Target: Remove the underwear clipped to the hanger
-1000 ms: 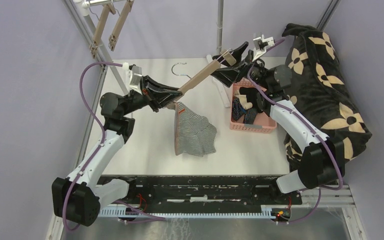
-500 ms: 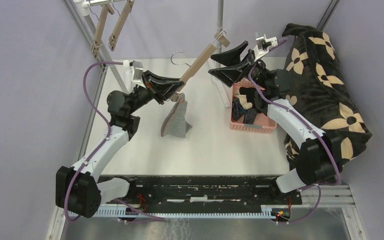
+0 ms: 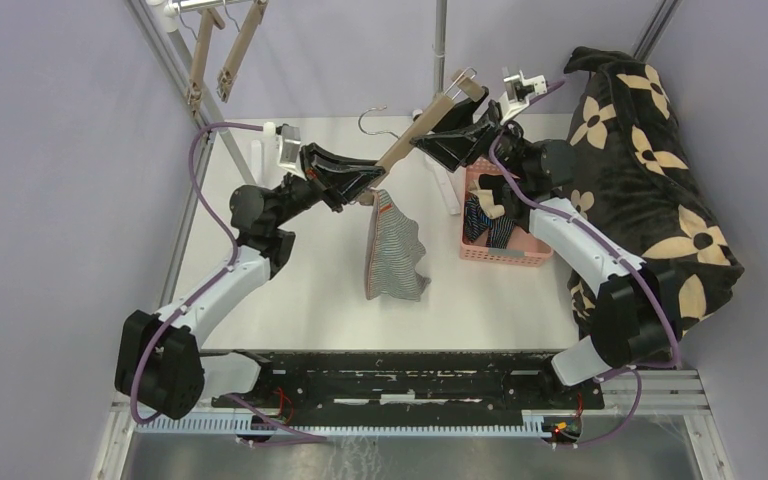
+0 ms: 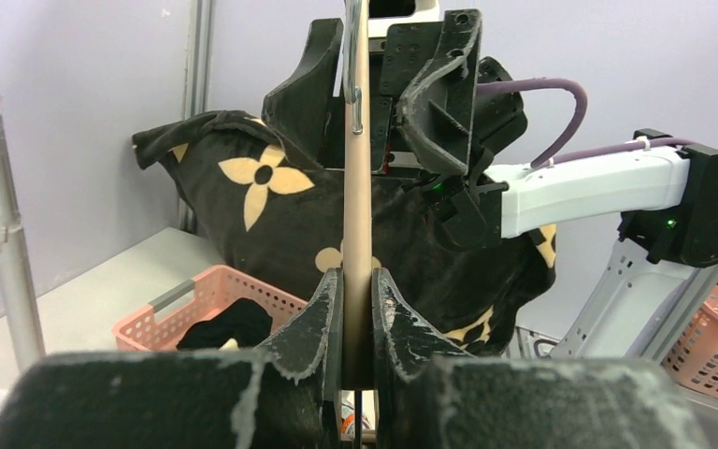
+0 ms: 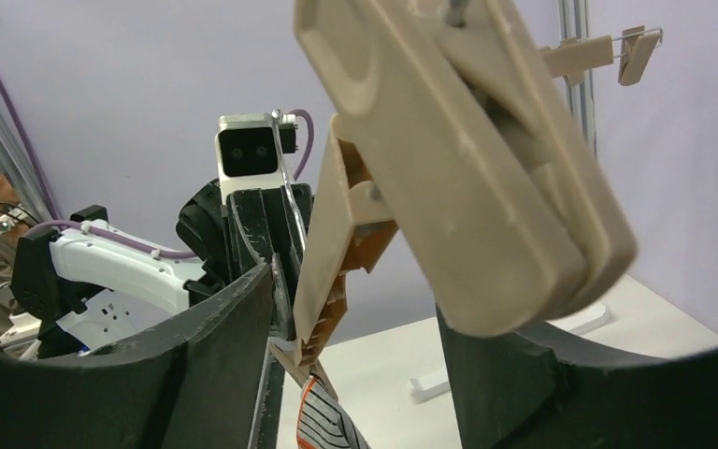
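Top external view had bare table (image 3: 290, 290) nearest the arm bases, the widest open room in the scene. Above it the grey-and-white striped underwear (image 3: 396, 255) hung from a single clip at the low end of the hanger (image 3: 412, 140); whether its hem touched the tabletop I could not tell. The left gripper (image 3: 358, 182) was pinched narrow on the hanger bar just beside that clip, holding the bar slanted up toward the back right. At the high end the right gripper (image 3: 460, 118) stood wide, a jaw on each side of the bare end clip (image 5: 467, 168) without pressing it. A navy striped pair (image 3: 480, 218) and a black pair (image 4: 229, 325) lay in the pink basket (image 3: 505, 258), so this looked like the last release. Next, I judged, the low clip had to be squeezed open, close against the left fingers. Further back, the upright post (image 3: 440, 40) and the flowered blanket (image 3: 650, 150) hemmed in the high end.
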`<state>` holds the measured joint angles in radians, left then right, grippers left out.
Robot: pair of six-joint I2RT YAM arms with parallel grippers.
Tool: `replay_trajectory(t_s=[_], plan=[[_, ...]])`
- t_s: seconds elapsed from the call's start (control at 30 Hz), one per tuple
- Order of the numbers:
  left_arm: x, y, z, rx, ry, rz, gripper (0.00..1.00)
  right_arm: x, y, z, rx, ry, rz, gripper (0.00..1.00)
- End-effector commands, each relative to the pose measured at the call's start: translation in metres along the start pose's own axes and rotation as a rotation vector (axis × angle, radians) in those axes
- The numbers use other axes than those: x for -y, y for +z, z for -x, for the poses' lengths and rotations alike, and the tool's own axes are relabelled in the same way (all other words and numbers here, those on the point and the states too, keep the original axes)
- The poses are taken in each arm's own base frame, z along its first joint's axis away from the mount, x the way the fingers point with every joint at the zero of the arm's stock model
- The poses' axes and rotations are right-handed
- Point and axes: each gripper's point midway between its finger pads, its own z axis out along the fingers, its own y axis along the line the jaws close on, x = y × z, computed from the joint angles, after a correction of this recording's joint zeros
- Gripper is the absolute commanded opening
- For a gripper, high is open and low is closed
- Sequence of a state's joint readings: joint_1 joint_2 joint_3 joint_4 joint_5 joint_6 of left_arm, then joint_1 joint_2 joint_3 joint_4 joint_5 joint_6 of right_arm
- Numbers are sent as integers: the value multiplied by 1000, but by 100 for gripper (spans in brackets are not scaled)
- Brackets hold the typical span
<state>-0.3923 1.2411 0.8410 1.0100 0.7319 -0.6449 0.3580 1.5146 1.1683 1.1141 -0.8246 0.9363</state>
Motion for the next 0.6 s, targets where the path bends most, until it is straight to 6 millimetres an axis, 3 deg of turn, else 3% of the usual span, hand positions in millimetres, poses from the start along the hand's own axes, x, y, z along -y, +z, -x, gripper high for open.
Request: replay_trajectory(t_s=[0.0, 0.33, 0.53, 0.57], plan=[[16, 11, 30, 124, 23, -56, 3, -11, 7, 21, 54, -73, 38, 69], [19, 21, 17, 131, -18, -73, 3, -18, 9, 28, 76, -95, 54, 61], [19, 20, 19, 139, -3, -54, 3, -16, 8, 27, 68, -107, 29, 25], [19, 19, 21, 141, 5, -46, 3, -15, 8, 27, 62, -109, 20, 12]])
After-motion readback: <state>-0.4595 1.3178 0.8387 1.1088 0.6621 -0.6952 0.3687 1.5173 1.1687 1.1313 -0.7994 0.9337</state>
